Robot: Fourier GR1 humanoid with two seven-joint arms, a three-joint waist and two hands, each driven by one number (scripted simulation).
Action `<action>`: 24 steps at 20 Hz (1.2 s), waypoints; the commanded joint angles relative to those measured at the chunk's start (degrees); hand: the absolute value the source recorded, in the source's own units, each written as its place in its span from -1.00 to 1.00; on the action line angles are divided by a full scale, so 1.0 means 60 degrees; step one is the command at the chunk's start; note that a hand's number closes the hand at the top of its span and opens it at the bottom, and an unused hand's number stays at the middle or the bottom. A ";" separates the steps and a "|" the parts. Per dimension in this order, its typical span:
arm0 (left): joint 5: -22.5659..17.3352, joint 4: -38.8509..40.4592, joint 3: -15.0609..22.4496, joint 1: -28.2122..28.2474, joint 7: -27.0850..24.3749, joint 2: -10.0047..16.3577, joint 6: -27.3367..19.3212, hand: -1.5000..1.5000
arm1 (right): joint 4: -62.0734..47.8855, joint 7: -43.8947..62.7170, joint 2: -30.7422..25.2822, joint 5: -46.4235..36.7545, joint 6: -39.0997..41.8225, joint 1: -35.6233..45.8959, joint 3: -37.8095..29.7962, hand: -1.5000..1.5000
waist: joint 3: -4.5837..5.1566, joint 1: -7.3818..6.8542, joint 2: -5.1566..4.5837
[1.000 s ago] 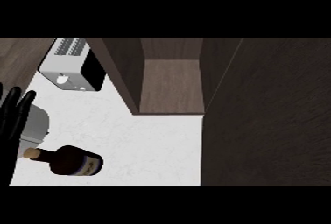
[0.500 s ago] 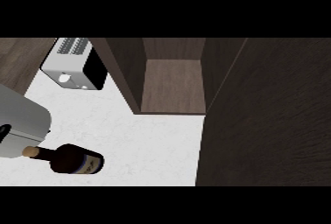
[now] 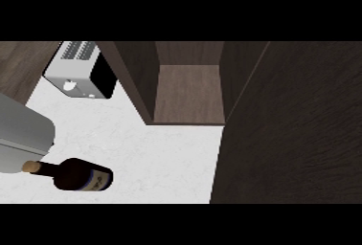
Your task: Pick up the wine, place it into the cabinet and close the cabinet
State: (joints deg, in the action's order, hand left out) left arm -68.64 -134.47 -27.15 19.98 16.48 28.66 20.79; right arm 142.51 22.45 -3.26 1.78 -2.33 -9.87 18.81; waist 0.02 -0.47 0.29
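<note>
A wine bottle (image 3: 76, 175) stands upright on the white bench (image 3: 155, 153), near the lower left of the head view. Seen from above, its cork (image 3: 30, 166) shows at the left and its dark body, with a label (image 3: 99, 180) near the base, at the right. The bottle is well apart from the cabinet (image 3: 134, 72), which stands open at the top middle of the view, showing a bare wooden shelf (image 3: 188, 93) inside. The cabinet's dark door (image 3: 297, 134) is swung out and fills the right side of the view, running down along the bench's right edge.

A grey object stands on the bench at the left edge, just above the bottle's cork end; whether it touches the cork cannot be told. Neither hand shows in the view, so the state of the fingers cannot be told.

A toaster (image 3: 81, 72) sits on the bench at the upper left, just beside the cabinet's left wall.
</note>
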 commanded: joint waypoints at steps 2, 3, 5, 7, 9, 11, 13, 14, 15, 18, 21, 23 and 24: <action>-0.0843 0.0135 -0.0889 0.0195 0.0584 0.0072 0.0350 -1.00 | 0.1249 0.1389 0.0104 -0.0826 -0.0609 0.0625 0.0511 -1.00 | 0.0008 -0.0012 -0.0010; 0.0186 0.0003 -0.0207 -0.0192 0.0617 -0.0152 -0.0060 -1.00 | 0.1462 0.1625 0.0098 -0.0991 -0.0702 0.0434 0.0916 -1.00 | 0.0005 0.0087 -0.0022; -0.0794 -0.0184 -0.1002 -0.0079 0.0908 0.0273 -0.0342 -1.00 | 0.1820 0.1803 -0.0102 -0.1042 -0.0764 0.0237 0.1066 -1.00 | 0.0004 0.0071 -0.0001; -0.0761 -0.0536 -0.0988 0.0068 0.1062 0.0033 -0.0385 -1.00 | 0.1737 0.1899 -0.0077 -0.1172 -0.0996 0.0395 0.1079 -1.00 | 0.0003 0.0062 0.0005; -0.0567 -0.0228 -0.0957 0.0289 0.1094 -0.0234 0.0131 -1.00 | 0.1680 0.1813 -0.0392 -0.0914 -0.0880 0.0513 0.0555 -1.00 | 0.0003 0.0080 -0.0004; -0.0375 0.0111 -0.0808 -0.0354 0.1290 0.0123 -0.0388 -1.00 | 0.1652 0.2196 -0.0165 -0.1121 -0.1221 0.1081 0.0902 -1.00 | 0.0004 0.0134 -0.0024; -0.0397 0.0149 -0.0871 -0.0320 0.1293 -0.0072 -0.0175 -1.00 | 0.1822 0.1890 -0.0320 -0.1768 -0.1299 0.0316 0.1796 -1.00 | 0.0006 0.0173 0.0008; 0.0132 0.0190 -0.0541 -0.0631 0.1262 -0.0144 -0.0363 -1.00 | 0.1577 0.2383 -0.0050 -0.1834 -0.1611 0.1249 0.1780 -1.00 | 0.0011 0.0166 -0.0018; -0.0069 0.0194 -0.0889 -0.0584 0.1339 -0.0058 -0.0383 -1.00 | 0.1689 0.2157 -0.0261 -0.1728 -0.1567 0.0759 0.1744 -1.00 | 0.0005 0.0160 -0.0005; -0.0192 0.0577 -0.1101 -0.0268 0.1334 -0.0323 0.0318 -1.00 | 0.2041 0.1950 -0.0590 -0.1508 -0.1569 0.0464 0.1538 -1.00 | 0.0009 0.0165 0.0018; 0.1034 0.1408 -0.0268 -0.1048 0.1089 -0.0673 0.0533 -1.00 | 0.1305 0.2113 -0.0514 -0.1350 -0.1702 0.1377 0.1247 -1.00 | 0.0010 0.0206 -0.0042; 0.1730 0.0692 0.0203 -0.0927 0.1172 -0.1078 0.0057 -1.00 | 0.1925 0.2725 -0.0470 -0.1793 -0.2067 0.1532 0.1764 -1.00 | 0.0014 0.0262 -0.0017; 0.1719 0.0863 0.0137 -0.1169 0.1281 -0.0867 -0.0005 -1.00 | 0.1750 0.2582 -0.0526 -0.1936 -0.2101 0.1453 0.1901 -1.00 | 0.0009 0.0249 -0.0017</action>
State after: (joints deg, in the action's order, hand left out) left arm -62.66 -130.96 -28.59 15.53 23.89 24.19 21.00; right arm 143.46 33.01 -5.27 -2.07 -13.65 -0.53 27.72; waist 0.08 0.73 0.20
